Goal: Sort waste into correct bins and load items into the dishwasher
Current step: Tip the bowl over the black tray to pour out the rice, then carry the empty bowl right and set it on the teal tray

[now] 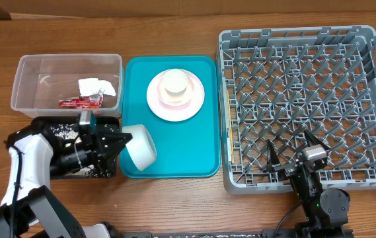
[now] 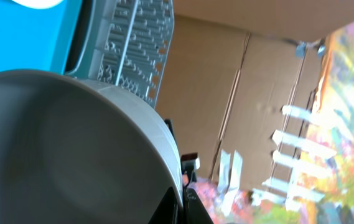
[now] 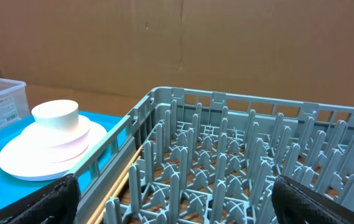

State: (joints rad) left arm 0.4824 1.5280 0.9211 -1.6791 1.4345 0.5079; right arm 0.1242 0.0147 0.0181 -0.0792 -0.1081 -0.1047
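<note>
Left fingers (image 1: 121, 139) clamped on rim of grey-green bowl (image 1: 140, 147); bowl tipped on side at near-left corner of teal tray (image 1: 174, 168); dish rack (image 1: 297, 31) lies well right of bowl, across tray; right fingers (image 3: 46, 202) spread wide, empty, at rack's near edge; left arm has load.

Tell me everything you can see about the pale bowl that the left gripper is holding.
The pale grey-green bowl is round, smooth and plain, with a matte look like plastic or ceramic, and no contents show. It is tipped on its side over the corner of the teal tray nearest the left arm. The left gripper is shut on its rim. Whether it touches the tray is unclear.
</note>
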